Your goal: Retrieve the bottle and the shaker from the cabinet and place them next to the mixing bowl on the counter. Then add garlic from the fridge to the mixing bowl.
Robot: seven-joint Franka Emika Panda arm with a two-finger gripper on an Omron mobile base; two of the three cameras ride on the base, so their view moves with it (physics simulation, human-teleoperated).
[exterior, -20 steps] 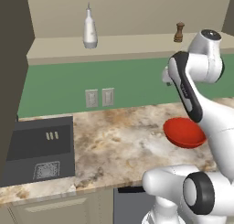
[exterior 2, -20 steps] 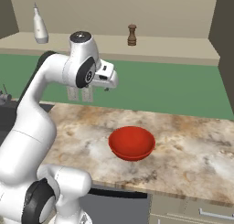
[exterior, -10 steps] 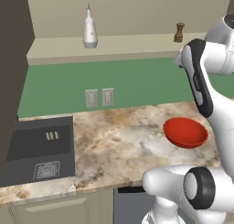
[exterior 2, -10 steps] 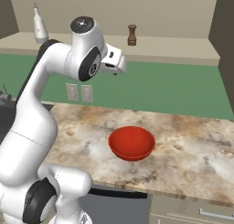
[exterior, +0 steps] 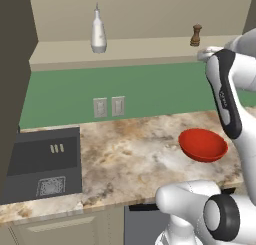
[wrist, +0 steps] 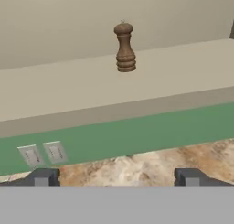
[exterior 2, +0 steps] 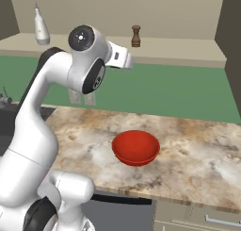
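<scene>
Facing the small dark brown wooden shaker (wrist: pixel 124 48) upright on the beige cabinet shelf (wrist: pixel 137 88); my end effector (wrist: pixel 117 177) spread wide, empty. Pale grey-white bottle (exterior: pixel 98 31) further along the shelf; glossy red bowl (exterior 2: pixel 136 147) on marbled worktop (exterior 2: pixel 197 150).

Nothing readable anywhere here, honestly. No labels, brands or numbers on anything I can make out.
</scene>
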